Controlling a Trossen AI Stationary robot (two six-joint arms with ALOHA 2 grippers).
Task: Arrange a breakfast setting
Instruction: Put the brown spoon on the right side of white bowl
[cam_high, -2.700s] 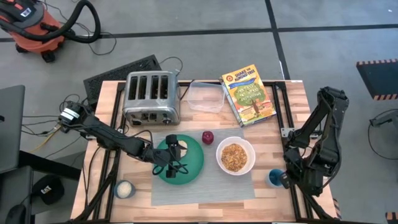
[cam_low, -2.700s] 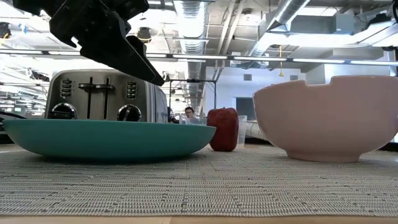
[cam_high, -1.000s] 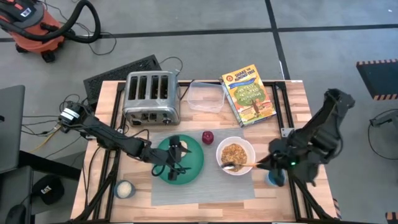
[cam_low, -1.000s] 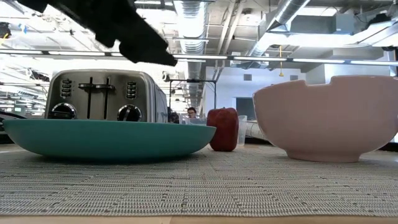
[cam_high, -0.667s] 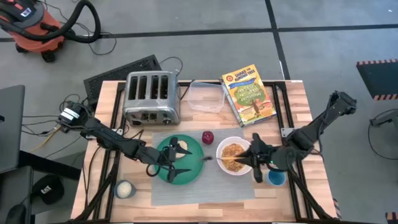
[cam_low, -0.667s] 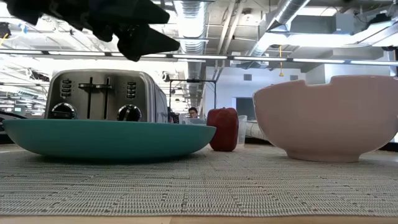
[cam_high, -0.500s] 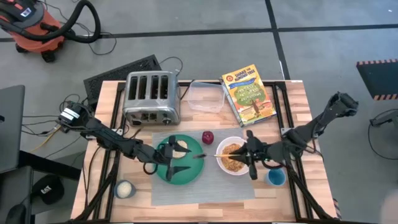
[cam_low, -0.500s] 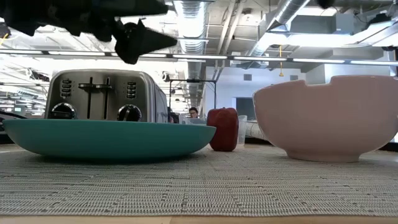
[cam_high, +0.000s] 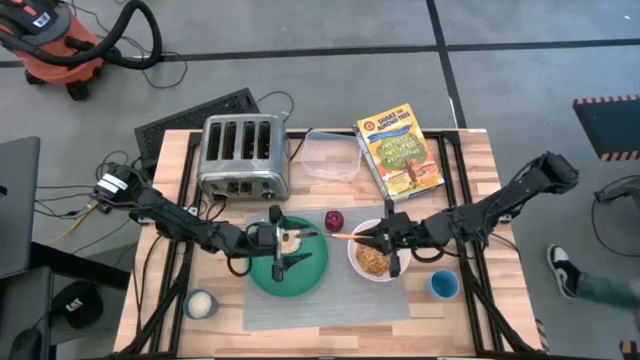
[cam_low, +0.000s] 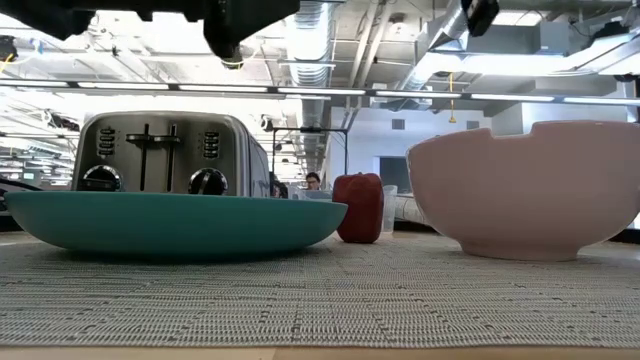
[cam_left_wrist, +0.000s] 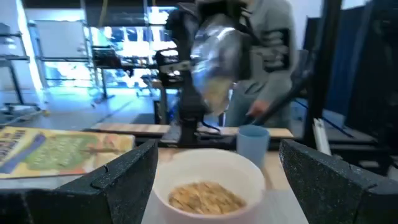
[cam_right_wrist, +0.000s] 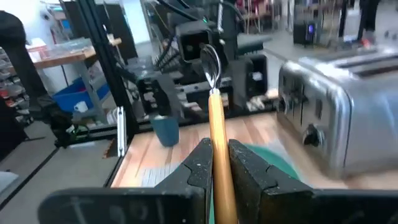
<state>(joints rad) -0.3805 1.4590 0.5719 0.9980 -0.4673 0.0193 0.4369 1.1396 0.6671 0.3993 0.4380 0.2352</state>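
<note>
Your right gripper hangs over the bowl, its fingers clamped on the spoon, whose tip reaches out over the plate. Your left gripper is above the plate, fingers spread wide apart and holding nothing. The bread lies on the plate. Plate and bowl sit side by side on the placemat; the fruit stands just beyond them, in front of the clear plastic tub on the desk.
</note>
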